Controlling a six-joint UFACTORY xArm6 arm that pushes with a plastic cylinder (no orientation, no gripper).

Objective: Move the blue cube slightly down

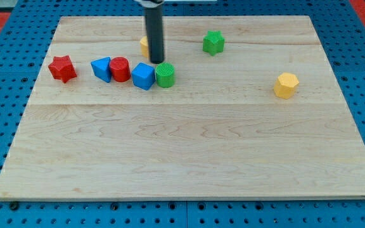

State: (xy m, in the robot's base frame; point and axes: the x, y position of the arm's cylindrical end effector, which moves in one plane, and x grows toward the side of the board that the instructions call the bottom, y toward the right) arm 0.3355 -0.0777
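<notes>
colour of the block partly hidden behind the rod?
Yellow; only its left edge shows past the rod in the camera view. My tip sits just above the green cylinder.

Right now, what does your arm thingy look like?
You can only see my rod: a straight, dark grey, smooth round stick coming from the view's top. No cables, markings or fingers show. My tip is its plain blunt end.

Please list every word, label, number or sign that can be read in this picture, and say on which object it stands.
None: no text shows anywhere.
The board, the blue cube and the other blocks are plain.
My tip and its rod carry no label.
</notes>
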